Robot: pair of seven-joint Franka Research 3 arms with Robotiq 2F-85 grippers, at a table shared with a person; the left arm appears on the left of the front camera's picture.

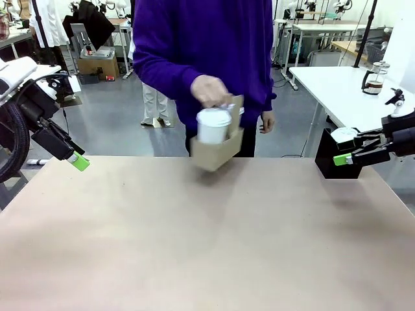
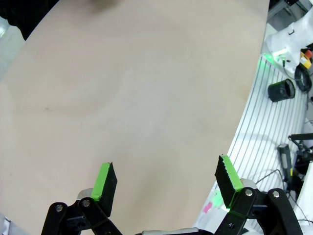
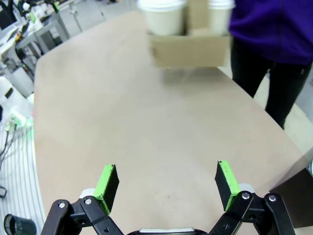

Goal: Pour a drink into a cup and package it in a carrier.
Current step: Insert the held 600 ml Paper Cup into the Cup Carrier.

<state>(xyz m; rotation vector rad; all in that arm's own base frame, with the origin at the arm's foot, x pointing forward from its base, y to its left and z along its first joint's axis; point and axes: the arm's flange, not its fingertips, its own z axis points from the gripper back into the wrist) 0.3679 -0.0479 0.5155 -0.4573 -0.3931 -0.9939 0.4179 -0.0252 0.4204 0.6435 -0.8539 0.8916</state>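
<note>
We see the left gripper held well above the bench at its left edge, its arm angled down from the picture's left; its jaws stand wide apart with nothing between them, as the left wrist view confirms, where the left gripper frames only bare bench. The right gripper reaches in level from the right side, just in front of a black box at the bench's right far corner; its jaws too stand fully apart and hold nothing, and in the right wrist view the right gripper opens over bare surface. At the far edge, a person in a purple top grips the carrier by its upright handle with one hand; the carrier is tilted and appears lifted just clear of the bench; the cup, white and lidded, sits in its near well. From the right wrist, the carrier shows two white cups side by side, the cup on the left. The bench is a plain tan sheet with rounded corners; a second white table carries a glass jug well behind; the whole middle of the bench lies open between both grippers.
</note>
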